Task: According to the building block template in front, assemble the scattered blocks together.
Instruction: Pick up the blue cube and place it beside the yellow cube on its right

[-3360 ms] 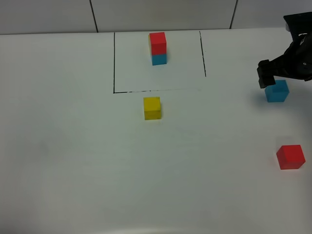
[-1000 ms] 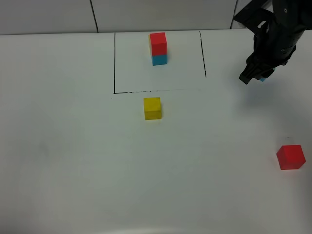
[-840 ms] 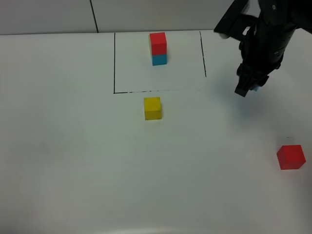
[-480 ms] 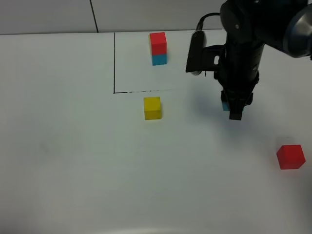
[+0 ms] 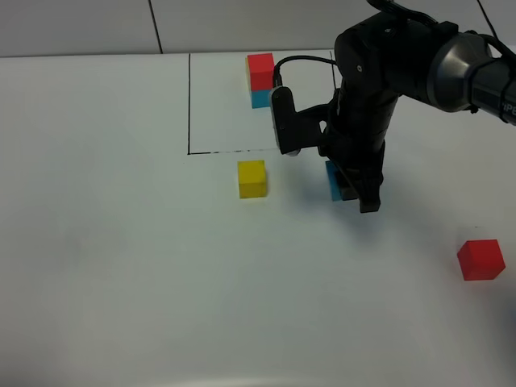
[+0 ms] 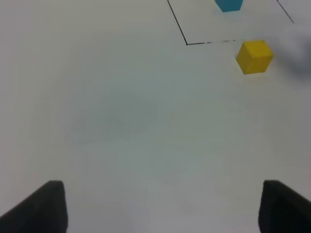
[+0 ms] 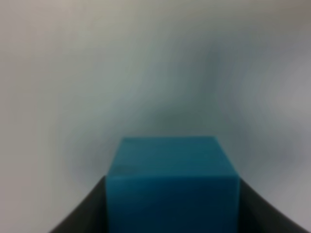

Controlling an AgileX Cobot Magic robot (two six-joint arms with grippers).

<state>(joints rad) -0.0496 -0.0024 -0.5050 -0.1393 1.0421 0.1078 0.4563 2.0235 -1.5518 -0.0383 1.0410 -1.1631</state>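
Note:
My right gripper (image 5: 355, 190) is shut on the cyan-blue cube (image 5: 333, 179), holding it just above the table to the right of the yellow cube (image 5: 251, 178). In the right wrist view the cyan-blue cube (image 7: 172, 182) fills the space between the dark fingers. The red cube (image 5: 480, 260) lies alone at the far right. The building block template (image 5: 260, 80), red on top of cyan-blue, stands at the back inside a black-line outline (image 5: 189, 105). My left gripper (image 6: 163, 208) is open over bare table, with the yellow cube (image 6: 254, 57) far ahead of it.
The white table (image 5: 121, 266) stretches wide to the left and front. My right arm's dark body (image 5: 379, 72) hangs over the right side of the outline. A tiled wall runs along the back edge.
My right arm has swung from the back right to the left and down, carrying the cyan-blue cube close to the yellow cube. The other cubes have not moved.

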